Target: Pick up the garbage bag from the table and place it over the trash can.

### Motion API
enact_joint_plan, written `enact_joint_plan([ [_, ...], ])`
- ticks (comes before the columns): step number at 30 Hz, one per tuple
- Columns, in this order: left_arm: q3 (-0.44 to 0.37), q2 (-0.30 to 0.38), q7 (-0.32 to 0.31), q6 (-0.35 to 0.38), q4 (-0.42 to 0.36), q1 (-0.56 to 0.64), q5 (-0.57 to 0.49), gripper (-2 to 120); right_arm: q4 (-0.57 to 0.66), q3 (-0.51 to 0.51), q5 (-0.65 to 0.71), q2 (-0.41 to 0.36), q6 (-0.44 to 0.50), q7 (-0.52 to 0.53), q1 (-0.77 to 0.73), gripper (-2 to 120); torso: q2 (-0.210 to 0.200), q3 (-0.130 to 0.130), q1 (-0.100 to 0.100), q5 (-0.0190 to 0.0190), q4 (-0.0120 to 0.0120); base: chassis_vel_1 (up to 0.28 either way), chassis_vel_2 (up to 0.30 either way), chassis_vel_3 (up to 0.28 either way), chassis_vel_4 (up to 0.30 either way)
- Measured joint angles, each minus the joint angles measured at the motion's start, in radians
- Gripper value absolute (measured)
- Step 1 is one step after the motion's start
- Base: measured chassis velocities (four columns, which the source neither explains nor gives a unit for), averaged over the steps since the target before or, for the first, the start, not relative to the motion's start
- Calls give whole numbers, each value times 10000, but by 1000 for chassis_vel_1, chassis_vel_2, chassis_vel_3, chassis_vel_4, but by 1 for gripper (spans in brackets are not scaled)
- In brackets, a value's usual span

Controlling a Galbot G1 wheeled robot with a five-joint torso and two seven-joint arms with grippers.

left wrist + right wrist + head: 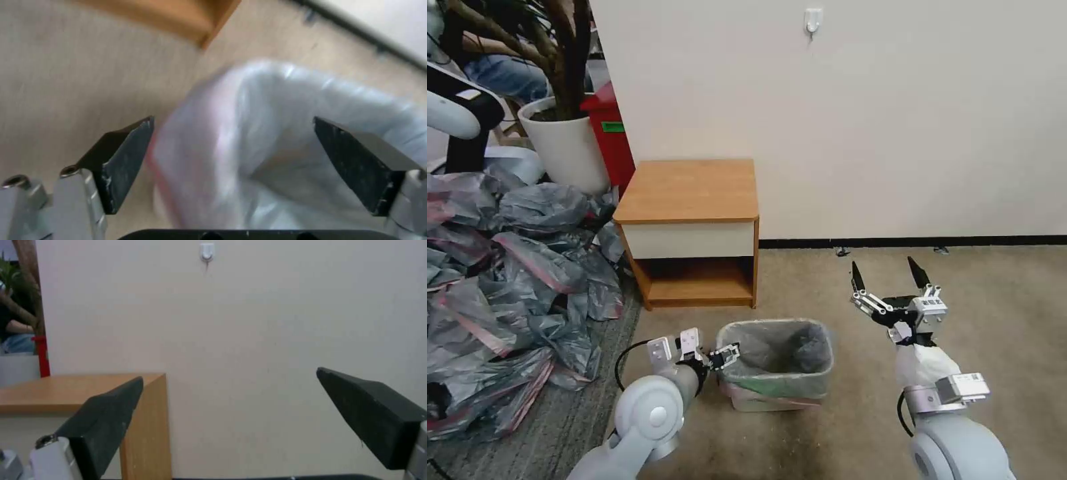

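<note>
**Bag lines the bin, one corner left**

While the left gripper hangs spread wide at the near-left corner of the cream rectangular plastic trash can, gripping nothing, the thin see-through grey garbage bag already drapes over the rim. The orange-brown wooden tabletop lies bare. The right gripper, released, waits well apart.

I see a see-through grey bag with a pink-red band on a cream can, an orange-brown table with a white drawer front, beige carpet, a red box, and black-tipped claws.
</note>
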Motion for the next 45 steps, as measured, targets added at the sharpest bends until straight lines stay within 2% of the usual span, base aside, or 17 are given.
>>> enact_joint_plan([
  [3, -511, 204, 1819, -1153, -162, 441, 1662, 88, 107, 171, 102, 44, 289, -175, -134, 100, 0, 0, 0, -2, 0, 0, 0, 0, 0],
  [4, -511, 204, 1819, -1153, -162, 441, 1662, 88, 107, 171, 102, 44, 289, -175, -134, 100, 0, 0, 0, -2, 0, 0, 0, 0, 0],
  [5, -654, 274, 2187, -1456, -221, 580, 2146, 88, 109, 205, 67, 44, 447, -214, -174, 100, 0, 0, 0, -1, -1, 0, 0, 0, 0],
  [6, -858, 372, 2666, -1973, -334, 823, 2808, 88, 110, 241, -27, 39, 698, -246, -242, 100, 0, 0, 0, -1, 0, 0, 0, 0, 0],
  [8, -1254, 487, 3234, -2800, -593, 1306, 3908, 91, 117, 253, -168, 43, 1065, -260, -401, 100, 0, -1, 0, -1, 0, 0, 0, 0, 0],
  [9, -1254, 487, 3234, -2800, -593, 1306, 3908, 91, 117, 253, -168, 43, 1065, -260, -401, 100, 0, -1, 0, -1, 0, 0, 0, 0, 0],
  [11, -1834, 441, 3856, -3852, -802, 2011, 5353, 97, 144, 190, -449, 126, 1365, -144, -623, 100, 0, -1, 0, -1, 1, 0, 0, 0, 0],
  [12, -1834, 441, 3856, -3852, -802, 2011, 5353, 97, 144, 190, -449, 126, 1365, -144, -623, 100, 0, -1, 0, -1, 1, 0, 0, 0, 0],
  [14, -2461, 151, 4390, -4743, -930, 2583, 6527, 99, 145, 157, -715, 228, 1552, -78, -816, 100, 0, -1, 0, 0, 1, 0, 0, 0, 0],
  [18, -2823, -138, 4594, -5203, -1030, 2945, 7058, 100, 176, 162, -858, 311, 1535, -85, -974, 100, 0, 0, 0, 0, 1, 0, 0, 0, 0],
  [20, -3446, -816, 4932, -6089, -1149, 3632, 7877, 100, 193, 163, -1163, 546, 1127, -146, -1206, 100, 0, -1, 0, 0, 1, 0, 0, 0, 0],
  [22, -3573, -977, 5019, -6318, -1129, 3782, 8124, 100, 156, 164, -1294, 609, 982, -194, -1233, 100, 0, -1, 0, -1, 2, 0, 0, 0, 0],
  [25, -3767, -1403, 5149, -6866, -720, 4027, 8619, 100, -72, 199, -1589, 748, 448, -642, -1298, 100, 0, -1, 0, -1, 0, 0, 0, 0, 0],
  [34, -3686, -1725, 5162, -7292, 35, 3942, 9030, 100, -827, 167, -1844, 979, -60, -990, -1111, 100, 0, -1, 0, 0, 0, 0, 0, 0, 0],
  [45, -3501, -1821, 5108, -7289, 191, 3906, 9052, 100, -995, 170, -1851, 990, -38, -967, -1018, 100, 0, -1, 0, 0, 0, 0, 0, 0, 0],
])
